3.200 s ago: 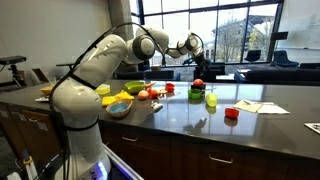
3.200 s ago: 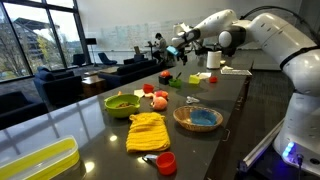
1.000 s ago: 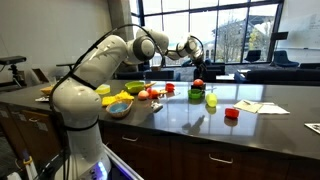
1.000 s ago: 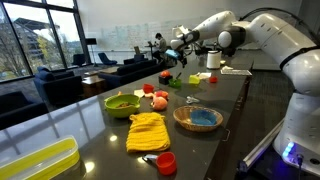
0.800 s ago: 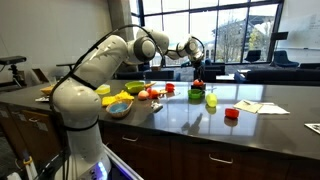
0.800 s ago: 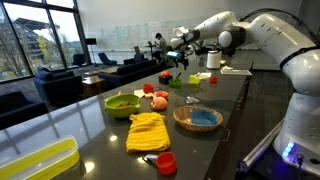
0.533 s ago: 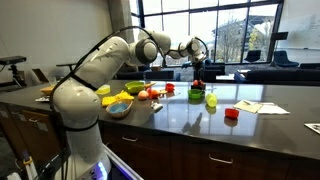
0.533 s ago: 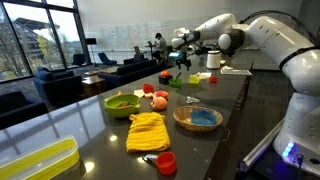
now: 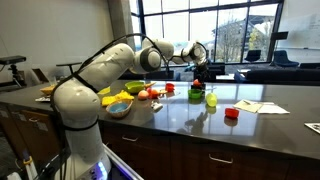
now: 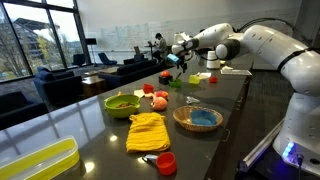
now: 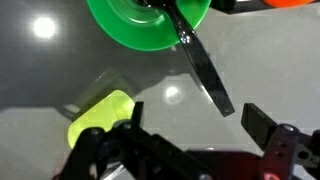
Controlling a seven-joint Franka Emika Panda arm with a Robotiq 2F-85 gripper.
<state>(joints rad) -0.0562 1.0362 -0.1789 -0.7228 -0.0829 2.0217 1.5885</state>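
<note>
Hovering over the dark counter point(image 11: 40, 70) with the end effector point(image 11: 195, 120) spread wide, empty. Just beside one finger, a lime-yellow cup point(image 11: 100, 117), partly covered. Beyond, a black utensil point(image 11: 205, 75): long, flat, glossy, slanting down from a green dish point(image 11: 130, 25). Upper end, dish and an orange thing point(image 11: 290, 3) all cut off by the top edge; kind of utensil hard to tell.

Glossy white jointed arm point(image 9: 80, 95) with black tool point(image 11: 195, 118).

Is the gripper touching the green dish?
Apart. The wrist view shows bare counter between the open gripper and the green dish.
</note>
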